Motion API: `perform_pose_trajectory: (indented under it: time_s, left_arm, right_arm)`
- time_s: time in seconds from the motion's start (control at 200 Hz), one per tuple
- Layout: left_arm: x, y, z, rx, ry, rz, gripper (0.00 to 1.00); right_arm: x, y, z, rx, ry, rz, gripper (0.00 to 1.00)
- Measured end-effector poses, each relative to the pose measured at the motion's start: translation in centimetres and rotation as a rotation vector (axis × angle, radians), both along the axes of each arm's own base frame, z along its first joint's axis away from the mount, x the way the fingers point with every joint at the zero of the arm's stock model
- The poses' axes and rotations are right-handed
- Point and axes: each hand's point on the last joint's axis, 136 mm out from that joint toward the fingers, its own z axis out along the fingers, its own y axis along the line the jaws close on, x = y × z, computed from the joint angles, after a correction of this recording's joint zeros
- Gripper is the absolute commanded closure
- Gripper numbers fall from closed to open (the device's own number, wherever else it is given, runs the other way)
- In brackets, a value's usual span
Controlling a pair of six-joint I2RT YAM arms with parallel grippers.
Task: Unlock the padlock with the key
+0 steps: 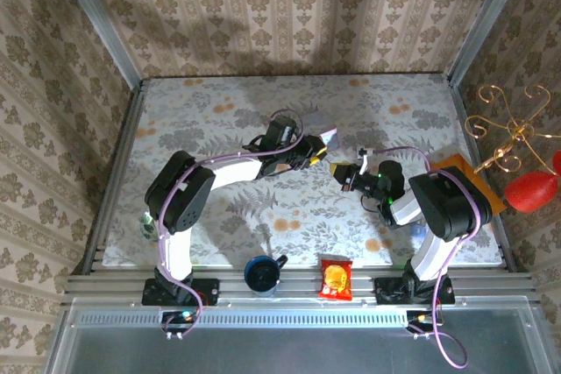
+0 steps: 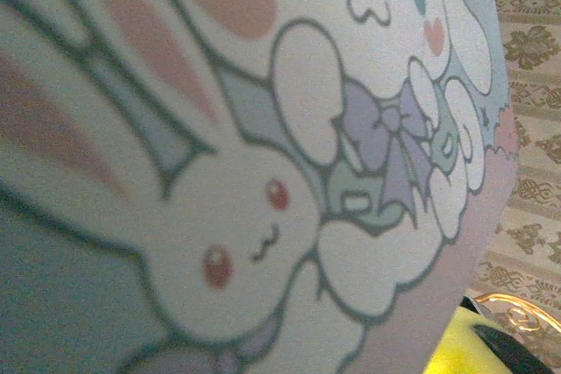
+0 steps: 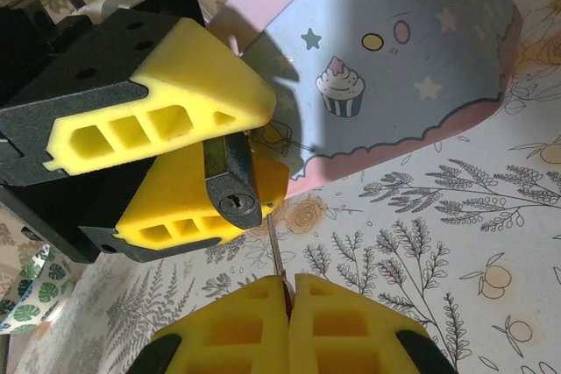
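- Left tool (image 1: 316, 158) grasps the padlock (image 3: 233, 183) above the tabletop (image 3: 456, 243), keyhole facing the right tool (image 3: 287, 297), which is clenched on the key (image 3: 276, 256).
- Key tip sits just below the keyhole, apparently not inserted; insertion and turning remain.
- Padlock: dark, smooth body. Key: thin metal blade. Tin box (image 3: 412, 67) behind: glossy pastel print.

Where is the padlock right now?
Right wrist view, left of centre: the padlock is clamped in the left gripper, just above the key held by the right gripper.

padlock (image 3: 235, 183) in left claw (image 3: 259, 143), beside box (image 3: 412, 59) | key (image 3: 276, 251) below padlock, perhaps touching | right claw (image 3: 287, 291) under key
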Motion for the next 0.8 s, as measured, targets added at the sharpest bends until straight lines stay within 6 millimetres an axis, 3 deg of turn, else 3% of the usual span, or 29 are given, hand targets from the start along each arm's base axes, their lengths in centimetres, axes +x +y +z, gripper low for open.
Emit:
perform_pose_trajectory:
  time_s: [0.8]
  left_arm:
    - [-0.08, -0.08, 0.09, -0.01, 0.013, 0.001, 1.0]
  right_arm:
    - [-0.2, 0.24, 0.61, 0.009, -0.013, 0.018, 1.0]
